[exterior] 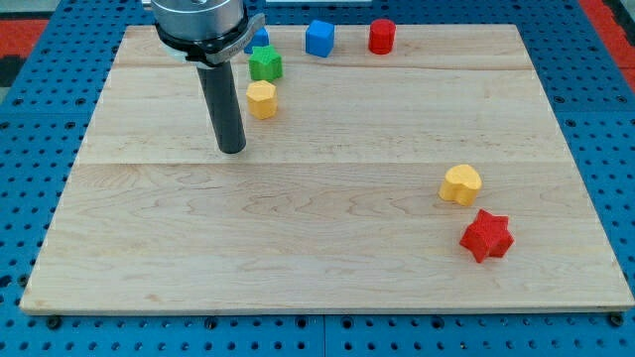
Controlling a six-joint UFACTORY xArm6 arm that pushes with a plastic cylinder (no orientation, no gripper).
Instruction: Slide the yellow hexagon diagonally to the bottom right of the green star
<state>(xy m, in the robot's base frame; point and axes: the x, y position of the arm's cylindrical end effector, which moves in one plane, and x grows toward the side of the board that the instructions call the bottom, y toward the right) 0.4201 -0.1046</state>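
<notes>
**Entry: yellow hexagon, green star, pushing rod — positions at one moment**

Landmark: green star (265,64), near the wooden board's (327,258) top edge, left of centre.

- Yellow hexagon (261,99): set directly below the star, just beside it, a hair to the view's left. It is not yet placed diagonally at the star's bottom right.
- My tip (231,149): resting on the board below and to the left of the star, and below-left of the hexagon, near it but apart; no contact is seen. No jaws are fitted to the rod, so nothing is held or clamped.
- Governing relation: the hexagon lies up and to the right of the tip. A rightward shove is judged to be required, best delivered from the hexagon's left flank.
- Blue block (319,38): right of the star.
- Red block (382,36): farther right.
- Second blue block (260,37): partly hidden, just above the star.
- Yellow heart (461,184) and red star (486,236): well apart, far to the lower right.
</notes>
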